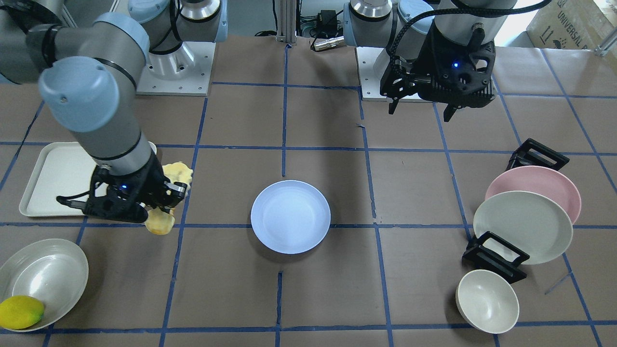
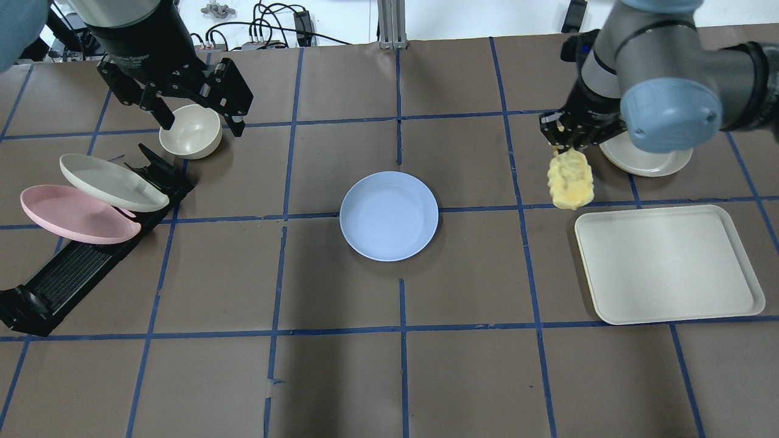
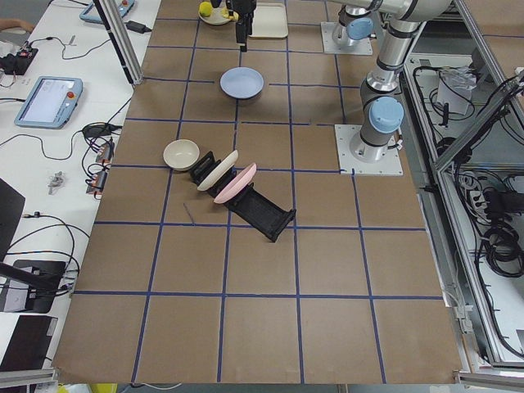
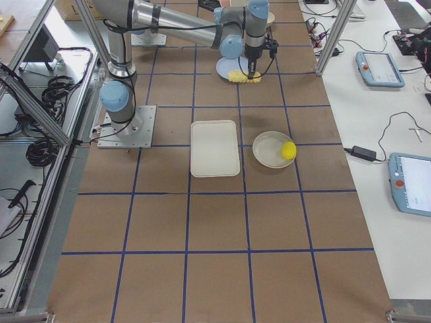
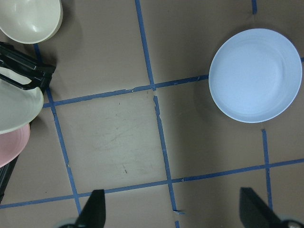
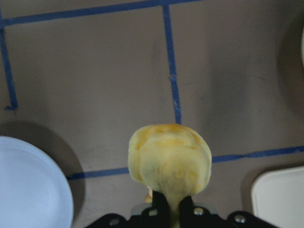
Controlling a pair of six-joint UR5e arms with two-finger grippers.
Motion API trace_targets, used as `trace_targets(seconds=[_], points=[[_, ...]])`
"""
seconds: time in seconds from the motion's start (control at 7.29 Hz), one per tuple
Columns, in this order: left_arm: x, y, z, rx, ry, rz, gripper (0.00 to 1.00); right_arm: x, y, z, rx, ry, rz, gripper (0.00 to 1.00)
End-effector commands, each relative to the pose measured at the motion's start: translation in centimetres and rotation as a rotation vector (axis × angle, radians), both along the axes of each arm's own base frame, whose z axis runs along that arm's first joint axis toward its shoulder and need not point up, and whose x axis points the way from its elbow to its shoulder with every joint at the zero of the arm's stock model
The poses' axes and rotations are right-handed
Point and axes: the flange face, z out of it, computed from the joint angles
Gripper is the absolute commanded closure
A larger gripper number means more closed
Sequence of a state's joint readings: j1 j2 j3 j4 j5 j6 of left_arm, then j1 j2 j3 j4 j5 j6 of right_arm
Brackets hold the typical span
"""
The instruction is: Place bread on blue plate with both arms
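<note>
Firmly, right fingers clamp the middle of the bread; left fingers spread wide.

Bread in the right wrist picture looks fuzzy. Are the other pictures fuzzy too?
Right wrist view: the bread is blurred, very close to the lens. Left wrist view: the blue plate and tape lines look sharp. Overhead view: sharp too, soft shadows on the table.

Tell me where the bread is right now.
In the overhead view it is on the right side: the bread is gripped in the right tool, between the blue plate and the cream tray, just beyond the tray's far left corner.
</note>
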State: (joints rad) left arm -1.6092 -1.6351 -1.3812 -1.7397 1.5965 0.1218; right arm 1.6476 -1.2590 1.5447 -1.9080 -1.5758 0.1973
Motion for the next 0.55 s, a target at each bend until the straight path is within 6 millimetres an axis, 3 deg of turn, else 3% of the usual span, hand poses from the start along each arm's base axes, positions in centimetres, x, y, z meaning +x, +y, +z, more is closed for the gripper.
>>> trace_targets(seconds=[0.0,0.14,0.41], points=[[0.0,0.2,0.3,-0.006,-0.011,0.002,0.00,8.9,-2.4,-2.9,0.018,-0.014,-0.104,0.94],[0.1,0.4,0.4,-0.007,-0.011,0.005,0.00,11.1,-2.1,-4.1,0.040,-0.043,-0.172,0.94],[0.1,0.6,1.2,-0.026,-0.006,0.008,0.00,12.7,-0.9,-6.1,0.092,-0.067,-0.240,0.93]])
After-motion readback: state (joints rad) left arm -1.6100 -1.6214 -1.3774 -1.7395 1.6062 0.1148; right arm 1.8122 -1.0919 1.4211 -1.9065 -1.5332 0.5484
